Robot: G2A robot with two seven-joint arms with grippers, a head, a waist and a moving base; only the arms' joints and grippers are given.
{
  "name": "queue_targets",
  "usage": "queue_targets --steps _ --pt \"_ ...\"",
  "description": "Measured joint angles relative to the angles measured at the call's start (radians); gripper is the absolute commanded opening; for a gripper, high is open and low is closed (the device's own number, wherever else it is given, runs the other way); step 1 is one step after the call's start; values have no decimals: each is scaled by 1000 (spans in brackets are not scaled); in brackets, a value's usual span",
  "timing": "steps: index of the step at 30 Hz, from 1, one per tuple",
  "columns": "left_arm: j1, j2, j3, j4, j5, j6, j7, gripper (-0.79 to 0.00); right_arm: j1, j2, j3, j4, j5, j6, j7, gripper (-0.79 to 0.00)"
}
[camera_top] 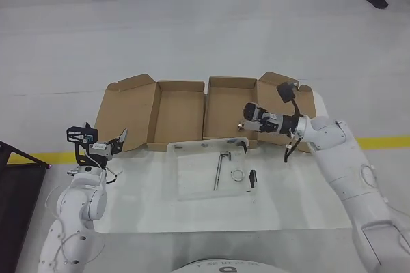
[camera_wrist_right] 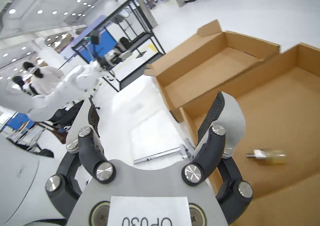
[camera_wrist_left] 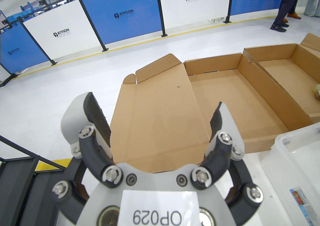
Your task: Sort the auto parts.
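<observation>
A clear plastic tray (camera_top: 195,179) in the middle of the table holds a long metal rod (camera_top: 221,170), a small metal ring (camera_top: 238,175) and a short black part (camera_top: 252,178). Behind it stand two open cardboard boxes, a left box (camera_top: 179,117) and a right box (camera_top: 223,109). My right gripper (camera_wrist_right: 155,99) is open above the right box's front part (camera_top: 242,123), nothing between its fingers. A small brass-and-steel fitting (camera_wrist_right: 266,156) lies on that box's floor beside it. My left gripper (camera_wrist_left: 154,99) hangs open and empty over the left box's outer flap (camera_wrist_left: 155,112).
The left box's floor (camera_wrist_left: 225,97) is bare. The tray's corner (camera_wrist_left: 295,142) lies near the left gripper. A black metal rack (camera_top: 7,184) stands off the table's left edge. White tabletop stretches in front of the tray (camera_top: 212,215).
</observation>
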State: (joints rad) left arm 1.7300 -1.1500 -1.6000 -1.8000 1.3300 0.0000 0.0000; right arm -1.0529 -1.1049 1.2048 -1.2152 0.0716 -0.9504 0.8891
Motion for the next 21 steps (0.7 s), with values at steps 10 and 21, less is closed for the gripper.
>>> queue_targets --steps 10,21 --pt "0 0 0 0 0 0 0 0 -89 82 -8 -157 -145 13 -6 -305" --pt "0 0 0 0 0 0 0 0 -132 101 -19 -255 -362 21 -13 0"
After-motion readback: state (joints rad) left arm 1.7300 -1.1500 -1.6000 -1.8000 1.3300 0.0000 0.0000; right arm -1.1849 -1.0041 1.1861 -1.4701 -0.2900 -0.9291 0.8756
